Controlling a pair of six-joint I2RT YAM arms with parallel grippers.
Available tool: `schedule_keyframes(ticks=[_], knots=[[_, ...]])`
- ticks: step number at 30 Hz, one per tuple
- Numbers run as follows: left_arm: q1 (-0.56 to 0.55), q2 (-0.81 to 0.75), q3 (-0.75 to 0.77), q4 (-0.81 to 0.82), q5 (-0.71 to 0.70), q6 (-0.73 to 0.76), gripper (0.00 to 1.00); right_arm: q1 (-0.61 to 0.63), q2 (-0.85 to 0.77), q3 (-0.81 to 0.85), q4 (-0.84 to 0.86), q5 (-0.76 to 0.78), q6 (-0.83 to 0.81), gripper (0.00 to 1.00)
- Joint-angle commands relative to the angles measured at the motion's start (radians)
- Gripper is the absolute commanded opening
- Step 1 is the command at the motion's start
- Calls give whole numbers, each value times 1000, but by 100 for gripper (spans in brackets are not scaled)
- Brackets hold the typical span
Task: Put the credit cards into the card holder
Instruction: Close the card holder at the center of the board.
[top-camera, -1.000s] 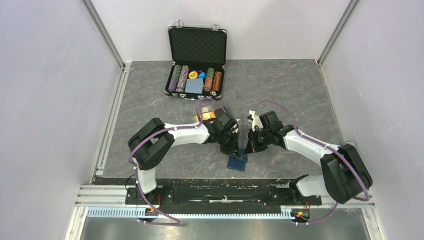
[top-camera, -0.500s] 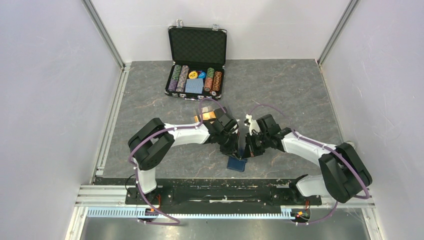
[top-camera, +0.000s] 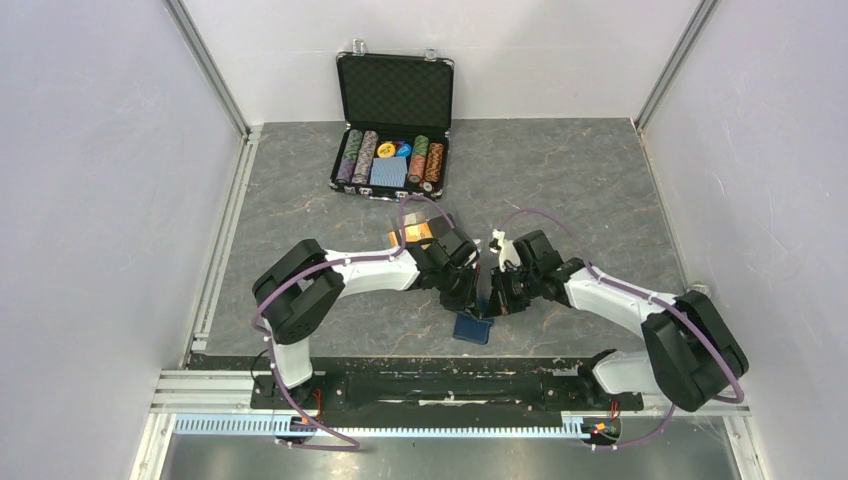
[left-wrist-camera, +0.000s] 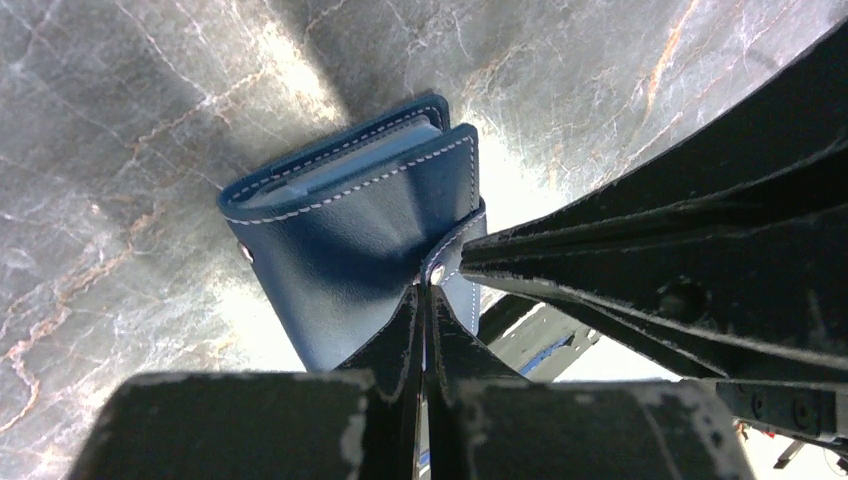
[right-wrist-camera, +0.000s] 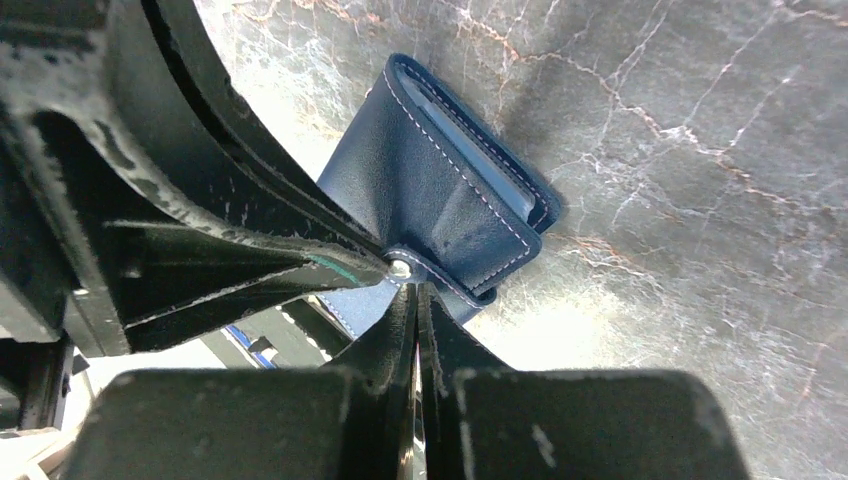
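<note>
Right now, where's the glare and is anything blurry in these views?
Left wrist: strong white glare on the veined table beside the card holder, whose stitching is sharp. Right wrist: bright glare patches around it too. Top external: table evenly lit.

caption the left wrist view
Left and right jaws, both shut, meet at the snap tab of the folded card holder

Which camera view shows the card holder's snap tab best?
Right wrist: the snap tab sits close-up, its metal stud plain, on the card holder. Left wrist shows it edge-on, partly hidden. Top external shows only a small blue square.
</note>
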Motion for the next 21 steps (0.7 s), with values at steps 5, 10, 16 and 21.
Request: schedule_keyframes(ticks=[5, 10, 16, 21], knots=[[-18, -60, -3, -39, -32, -21, 2, 6, -63, -5, 26, 35, 19, 0], [-21, -43, -4, -50, -31, -30, 2, 5, -65, -21, 45, 14, 28, 0], [-22, -22, -13, -58, -35, -38, 2, 9, -49, -45, 72, -16, 31, 0], [-28, -17, -36, -48, -38, -47, 2, 16, -37, -46, 105, -26, 45, 0]])
